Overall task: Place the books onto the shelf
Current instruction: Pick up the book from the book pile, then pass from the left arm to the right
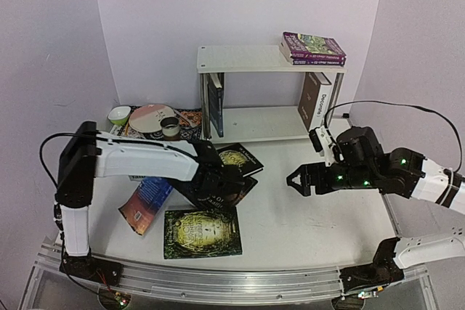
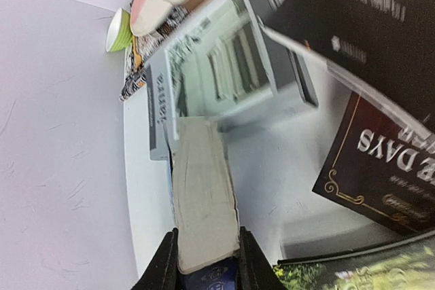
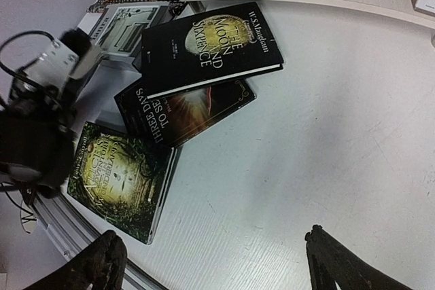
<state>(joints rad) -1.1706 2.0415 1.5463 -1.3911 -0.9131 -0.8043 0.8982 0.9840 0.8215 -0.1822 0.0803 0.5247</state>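
Books (image 1: 202, 232) before shelf (image 1: 240, 58) (two on top)

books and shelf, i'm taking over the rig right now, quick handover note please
Left fingers: closed on the page edge of a blue-covered book.
Right fingers: open, empty, above the table.
Done: shelf holds two purple paperbacks on top, a white-brown book and a dark book standing below.
Left to shelve: held book, green book, Moon and Sixpence, Three Days book, grey book.

"The Moon and Sixpence", "W.S. Maugham" on black book (image 3: 211, 42); "Three Days" on dark book (image 3: 183, 110)
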